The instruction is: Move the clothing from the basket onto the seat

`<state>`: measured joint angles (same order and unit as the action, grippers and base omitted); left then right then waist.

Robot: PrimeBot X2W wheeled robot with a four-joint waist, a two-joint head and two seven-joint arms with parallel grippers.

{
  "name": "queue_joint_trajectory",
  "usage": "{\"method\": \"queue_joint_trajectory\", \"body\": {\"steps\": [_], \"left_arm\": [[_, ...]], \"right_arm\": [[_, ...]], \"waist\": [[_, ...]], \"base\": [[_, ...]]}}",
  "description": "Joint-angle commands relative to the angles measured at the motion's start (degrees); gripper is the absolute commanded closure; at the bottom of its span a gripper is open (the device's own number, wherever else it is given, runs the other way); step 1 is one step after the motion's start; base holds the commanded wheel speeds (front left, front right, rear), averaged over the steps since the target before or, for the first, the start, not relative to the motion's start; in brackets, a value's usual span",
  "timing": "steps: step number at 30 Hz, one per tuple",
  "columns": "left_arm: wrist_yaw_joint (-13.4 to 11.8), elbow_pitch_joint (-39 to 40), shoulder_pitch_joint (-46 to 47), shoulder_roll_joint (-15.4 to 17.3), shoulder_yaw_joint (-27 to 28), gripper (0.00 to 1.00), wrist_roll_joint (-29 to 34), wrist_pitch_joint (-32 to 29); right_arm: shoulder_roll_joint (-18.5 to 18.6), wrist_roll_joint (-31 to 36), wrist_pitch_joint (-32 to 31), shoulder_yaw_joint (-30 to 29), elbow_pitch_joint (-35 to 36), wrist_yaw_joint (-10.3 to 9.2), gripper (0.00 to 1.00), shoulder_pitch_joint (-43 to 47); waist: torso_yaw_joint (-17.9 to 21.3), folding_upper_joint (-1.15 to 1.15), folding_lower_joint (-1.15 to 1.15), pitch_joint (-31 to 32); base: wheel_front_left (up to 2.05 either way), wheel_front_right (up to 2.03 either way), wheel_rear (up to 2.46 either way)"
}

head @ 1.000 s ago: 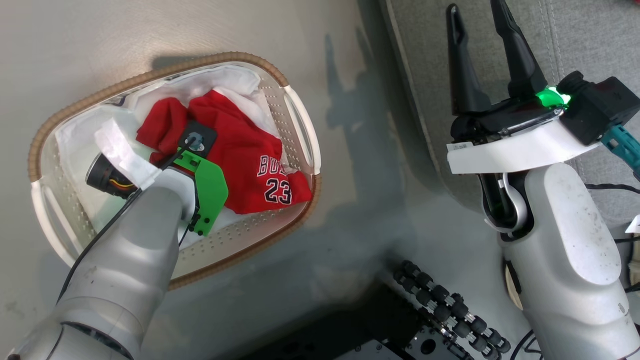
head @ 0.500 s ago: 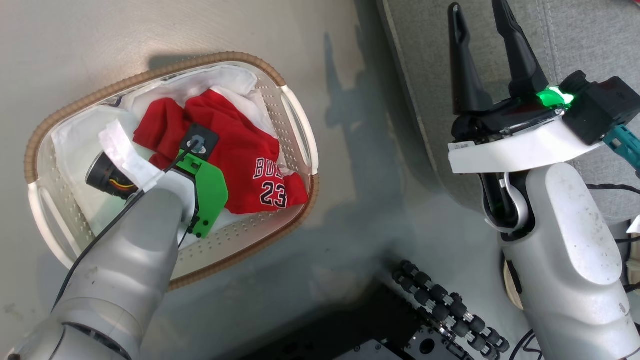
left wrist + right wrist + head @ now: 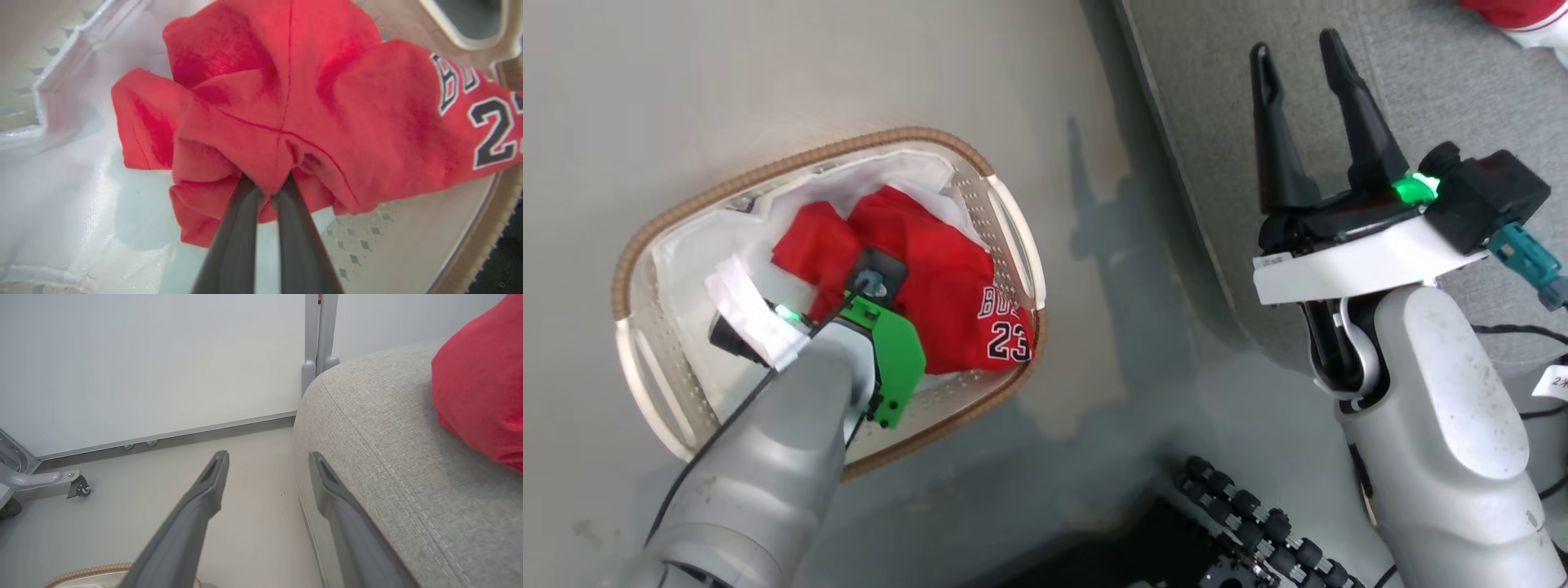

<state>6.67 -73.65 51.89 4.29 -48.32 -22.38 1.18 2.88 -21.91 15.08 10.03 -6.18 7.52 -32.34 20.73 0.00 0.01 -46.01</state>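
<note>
Left wrist view: my left claw (image 3: 271, 188) has its two dark fingers (image 3: 241, 228) drawn together, clamped on a bunched fold of the red clothing (image 3: 286, 102) just below where two seams cross. The garment lies crumpled in a heap inside the basket (image 3: 408, 253), over the white liner (image 3: 61, 171). Its printed number 23 (image 3: 492, 134) sits at the right of this view, towards the perforated wall and a handle cut-out. I cannot tell whether the pinched cloth is lifted off the liner or resting on it. Head view: the basket stands on the pale floor (image 3: 768, 65) to the left of the grey seat (image 3: 1421, 82), near it, with a strip of floor between. My left forearm reaches down into the basket from the lower left, and a green bracket (image 3: 894, 359) at the wrist sits over the red heap. The heap fills the basket's right half, number side against the right rim. My right claw (image 3: 1295, 47) hangs over the seat's edge, fingers well apart, gripping nothing, pointing up the view. A second red garment (image 3: 1515, 12) with a white edge lies on the seat at the top right corner, well apart from the right claw. Right wrist view: the spread fingers straddle the seat's rounded corner, one over floor and one over cushion. The second red garment rests on the cushion at right, and the basket's brown rim is at the bottom left.
</note>
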Motion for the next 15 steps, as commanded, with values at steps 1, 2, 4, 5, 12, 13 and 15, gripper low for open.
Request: {"method": "queue_joint_trajectory", "body": {"steps": [1, 2, 4, 5, 12, 13, 15], "left_arm": [[0.3, 0.4, -1.4, -0.3, -0.2, 1.0, -0.8, 1.1], [0.4, 0.6, -1.9, -0.6, -0.5, 1.0, -0.9, 2.0], [0.5, 1.2, -3.0, -0.9, -0.8, 1.0, -1.2, 3.9], [0.5, 1.7, -3.5, -1.0, -1.0, 1.0, -1.3, 4.8], [0.9, 5.4, -7.6, -1.4, -2.6, 1.0, -3.6, 10.8], [0.8, 6.4, -8.3, -1.4, -2.8, 1.0, -4.3, 11.3], [0.8, 8.3, -9.7, -1.4, -3.5, 1.0, -5.1, 12.1]], "right_arm": [[0.2, 0.6, 0.1, -0.1, -0.6, -0.06, 0.0, 1.2], [0.2, 0.9, 0.1, -0.1, -0.8, -0.06, 0.0, 1.5], [0.2, 1.4, 0.1, -0.3, -1.4, -0.06, 0.0, 2.2], [0.2, 1.6, 0.1, -0.3, -1.6, -0.07, 0.0, 2.6], [0.2, 3.6, 0.1, -1.0, -3.5, -0.06, 0.0, 5.9], [0.2, 3.9, 0.1, -1.0, -3.8, -0.07, 0.0, 6.4], [0.2, 4.4, 0.1, -1.3, -4.3, -0.06, 0.0, 7.6]], "waist": [[-1.1, 0.0, -0.01, 3.7], [-1.4, 0.0, -0.01, 4.7], [-2.1, 0.0, -0.01, 6.8], [-2.4, 0.0, -0.01, 7.7], [-5.3, 0.0, -0.01, 15.5], [-5.6, 0.0, -0.01, 16.4], [-6.6, 0.0, -0.01, 18.5]], "base": [[0.0, 0.0, 0.0], [0.0, 0.0, 0.0], [0.0, 0.0, 0.0], [0.0, 0.0, 0.0], [0.0, 0.0, 0.0], [0.0, 0.0, 0.0], [0.0, 0.0, 0.0]]}}
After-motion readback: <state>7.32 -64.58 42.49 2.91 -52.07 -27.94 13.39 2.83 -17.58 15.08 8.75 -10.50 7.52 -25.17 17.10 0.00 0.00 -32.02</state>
